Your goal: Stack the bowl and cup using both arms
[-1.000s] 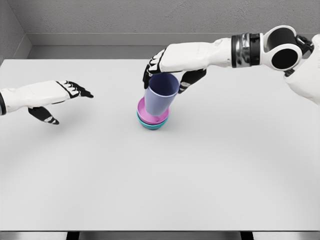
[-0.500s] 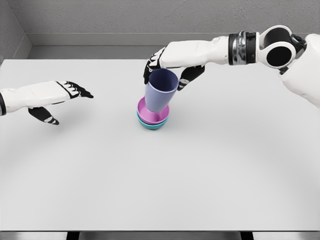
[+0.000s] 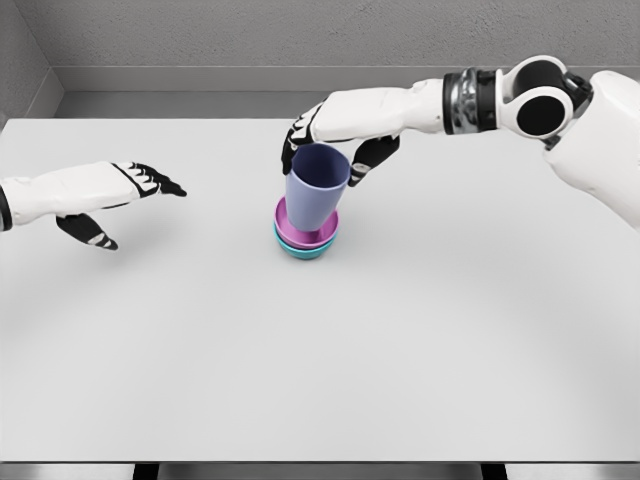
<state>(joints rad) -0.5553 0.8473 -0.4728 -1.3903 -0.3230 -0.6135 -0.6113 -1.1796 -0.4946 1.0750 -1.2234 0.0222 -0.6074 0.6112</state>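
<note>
Tipping is the main risk: the lavender cup (image 3: 316, 187) is held just over the pink bowl (image 3: 306, 231) with its mouth leaning slightly toward the back of the bench (image 3: 450, 330), so a finger dragging its rim on release could topple it or shove the stack. The right hand (image 3: 335, 145) arches over the cup's mouth, dark fingers (image 3: 297, 137) down on either side of the rim; they grip it. That pink bowl nests in a teal bowl (image 3: 305, 250) just beneath, both resting on the bench. The cup looks smooth, tapered and light, narrow end down. Well to the cup's left, the left hand (image 3: 120, 190) hovers with fingers stretched flat, holding nothing.
</note>
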